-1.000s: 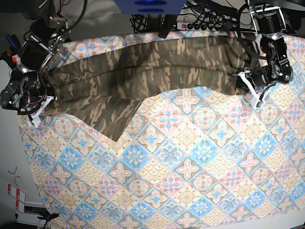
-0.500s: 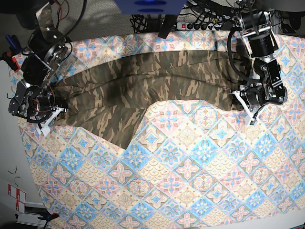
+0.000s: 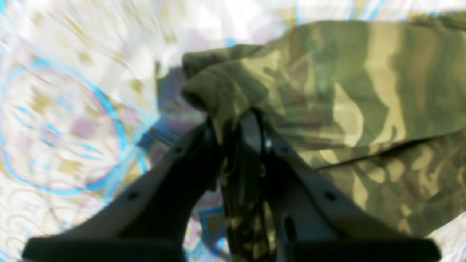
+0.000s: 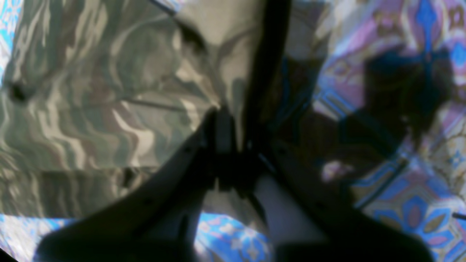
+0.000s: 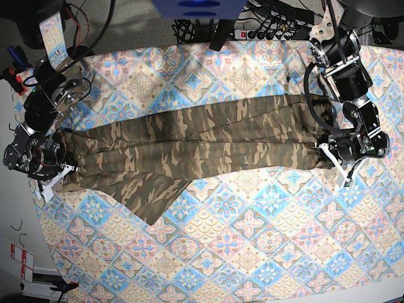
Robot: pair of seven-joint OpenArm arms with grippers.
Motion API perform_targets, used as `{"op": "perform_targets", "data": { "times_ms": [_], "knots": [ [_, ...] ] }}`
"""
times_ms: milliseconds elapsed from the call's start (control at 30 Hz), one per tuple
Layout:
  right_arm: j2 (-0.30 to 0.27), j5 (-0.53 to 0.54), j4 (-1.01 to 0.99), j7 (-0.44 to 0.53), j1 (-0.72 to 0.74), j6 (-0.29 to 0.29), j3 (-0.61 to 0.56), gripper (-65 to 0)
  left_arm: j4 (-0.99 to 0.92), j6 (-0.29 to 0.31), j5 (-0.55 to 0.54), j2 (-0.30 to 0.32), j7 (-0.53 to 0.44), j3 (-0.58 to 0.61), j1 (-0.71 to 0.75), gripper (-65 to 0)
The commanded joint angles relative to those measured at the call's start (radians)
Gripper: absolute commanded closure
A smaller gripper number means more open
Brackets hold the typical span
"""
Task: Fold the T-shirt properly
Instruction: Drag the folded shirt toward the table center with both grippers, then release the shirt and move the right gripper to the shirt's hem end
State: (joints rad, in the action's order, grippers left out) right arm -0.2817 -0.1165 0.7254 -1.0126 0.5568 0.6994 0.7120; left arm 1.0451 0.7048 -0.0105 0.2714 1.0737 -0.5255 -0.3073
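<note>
The camouflage T-shirt (image 5: pixel 189 148) is stretched in a long band across the table, from the left edge to the right side, with a flap hanging toward the front left (image 5: pixel 151 196). My left gripper (image 5: pixel 332 159) is at the right end of the shirt, shut on a bunched edge of cloth (image 3: pixel 233 120). My right gripper (image 5: pixel 55 172) is at the left end, shut on the shirt's edge (image 4: pixel 233 138). The neck label is not visible.
The pastel diamond-patterned tablecloth (image 5: pixel 252 240) covers the table. Cables lie on the floor at the front left. The table's left edge runs just beside my right gripper. A red tag (image 5: pixel 19 259) lies on the floor at the left.
Both grippers have pulled the shirt toward the front of the table. The cloth band has straightened and now lies lower on the tablecloth.
</note>
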Motion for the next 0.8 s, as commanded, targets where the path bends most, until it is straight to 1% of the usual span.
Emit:
{"op": "perform_targets", "data": {
  "times_ms": [0,67,167,300,367,433,533,633,700,767],
  "knots": [
    [-0.021,0.002,0.016,0.024,0.030,-0.001,0.004,-1.5,0.014,-0.007,0.004,0.022,-0.011,-0.006,-0.036,-6.3],
    [-0.021,0.002,0.016,0.047,0.030,-0.001,0.005,-1.5,0.014,-0.007,0.004,0.024,-0.013,0.000,-0.046,-6.3],
    [-0.021,0.005,0.015,0.107,0.030,-0.001,0.002,-1.5,0.014,-0.007,0.004,0.024,-0.013,0.002,-0.065,-6.3],
    [-0.020,0.002,0.015,0.127,0.029,-0.001,-0.002,-1.5,0.014,-0.007,0.011,0.025,-0.013,0.002,-0.066,-7.0],
    [-0.020,0.001,0.015,0.125,0.029,-0.001,-0.002,-2.5,0.016,-0.007,0.059,0.025,-0.013,-0.002,-0.049,-7.1],
    [-0.020,-0.001,0.015,0.119,0.026,-0.001,-0.007,-6.6,0.022,-0.007,0.116,0.025,-0.013,-0.003,-0.025,-7.1],
    [-0.021,-0.001,0.020,0.119,0.024,-0.001,-0.044,-16.0,0.022,-0.007,0.195,0.025,-0.023,-0.005,-0.013,-7.5],
    [-0.021,-0.001,0.021,0.119,0.024,-0.001,-0.059,-27.7,0.022,-0.007,0.254,0.025,-0.079,-0.006,0.015,-13.4],
    [-0.021,-0.001,0.021,0.125,0.024,-0.001,-0.056,-33.8,0.022,-0.007,0.280,0.025,-0.112,-0.006,0.027,-18.1],
    [-0.021,-0.001,0.021,0.127,0.024,-0.001,-0.056,-38.2,0.022,-0.007,0.306,0.024,-0.146,-0.008,0.033,-21.6]
  ]
}}
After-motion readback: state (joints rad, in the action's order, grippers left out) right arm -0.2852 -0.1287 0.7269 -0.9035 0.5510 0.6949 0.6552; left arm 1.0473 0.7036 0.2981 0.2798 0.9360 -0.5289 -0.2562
